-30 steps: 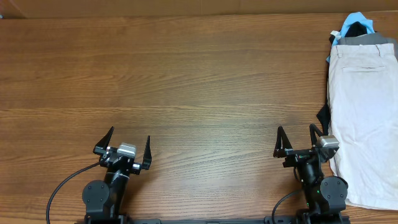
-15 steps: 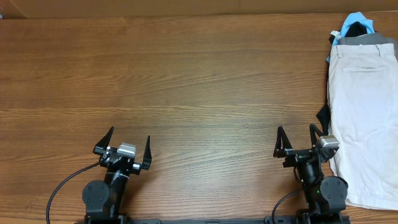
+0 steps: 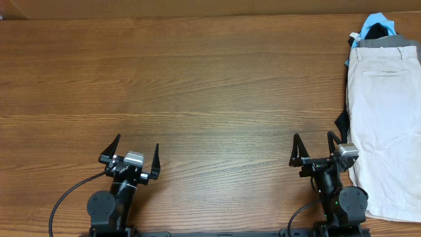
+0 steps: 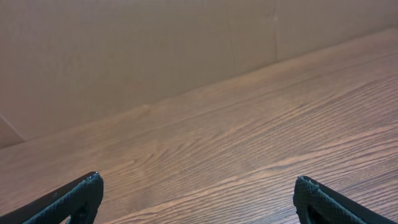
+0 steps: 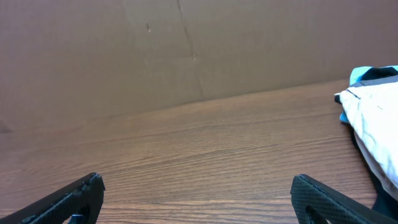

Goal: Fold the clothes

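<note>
With my left gripper (image 3: 137, 143) and right gripper (image 3: 313, 138) both spread wide and empty, the beige shorts (image 3: 385, 118) lie at the right edge of the table (image 3: 210, 85) atop the grey shorts (image 3: 388, 42), so my pinch may snag that layer too

Robot lab bench: wood-grain table (image 3: 197, 79), plain brown board backdrop (image 5: 186, 50), left arm (image 3: 110, 203), right arm (image 3: 343, 197) at edge.

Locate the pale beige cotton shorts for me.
Overhead view: the pale beige cotton shorts lie flat at the wooden table's right edge, right of the right gripper, with a light blue garment peeking out beyond their far end.
</note>
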Controlling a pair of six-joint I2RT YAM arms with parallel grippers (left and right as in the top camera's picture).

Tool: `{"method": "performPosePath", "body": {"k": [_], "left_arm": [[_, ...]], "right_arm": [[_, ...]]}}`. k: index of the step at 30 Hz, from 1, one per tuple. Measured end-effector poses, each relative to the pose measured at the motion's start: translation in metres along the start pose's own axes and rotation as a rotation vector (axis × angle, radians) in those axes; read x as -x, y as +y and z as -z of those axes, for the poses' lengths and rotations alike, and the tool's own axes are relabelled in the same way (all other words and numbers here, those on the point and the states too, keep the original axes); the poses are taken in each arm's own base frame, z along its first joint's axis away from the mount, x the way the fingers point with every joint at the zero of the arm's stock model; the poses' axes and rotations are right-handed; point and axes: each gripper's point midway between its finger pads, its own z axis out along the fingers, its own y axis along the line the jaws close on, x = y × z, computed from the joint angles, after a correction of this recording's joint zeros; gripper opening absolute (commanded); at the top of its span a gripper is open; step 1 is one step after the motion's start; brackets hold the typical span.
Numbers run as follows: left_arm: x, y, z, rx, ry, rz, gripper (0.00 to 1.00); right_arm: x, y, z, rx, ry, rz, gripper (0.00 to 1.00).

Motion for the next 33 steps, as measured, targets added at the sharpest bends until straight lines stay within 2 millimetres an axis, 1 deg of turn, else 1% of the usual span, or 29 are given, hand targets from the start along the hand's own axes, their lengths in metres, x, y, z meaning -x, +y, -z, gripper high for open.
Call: {"method": "performPosePath", "body": {"k": [18,20,23,27,30,32,33], "left_arm": [[0.0,0.001,0.0,0.008,0.0,0.0,1.0],[0.005,-0.002,0.0,-0.012,-0.022,0.005,1.0],[0.019,-0.005,0.001,-0.036,-0.079,0.037,1.0],[0.035,-0.005,0.003,-0.051,-0.143,0.133,1.0],[0.043,-0.004,0.004,-0.061,-0.149,0.21,1.0],[0.055,-0.002,0.006,-0.066,-0.156,0.239,1.0],[0.062,-0.001,0.007,-0.069,-0.157,0.251,1.0]], "right_arm": [[0.002,0.001,0.0,0.006,-0.009,0.0,1.0],[0.009,0.006,0.0,0.033,-0.034,0.003,1.0],[0.022,0.018,0.002,0.096,-0.083,0.008,1.0],[0.04,0.03,0.005,0.157,-0.154,-0.029,1.0],[0.046,0.034,0.007,0.178,-0.162,-0.048,1.0],[0.059,0.038,0.011,0.188,-0.176,-0.051,1.0],[0.069,0.041,0.014,0.194,-0.192,-0.047,1.0]]}}
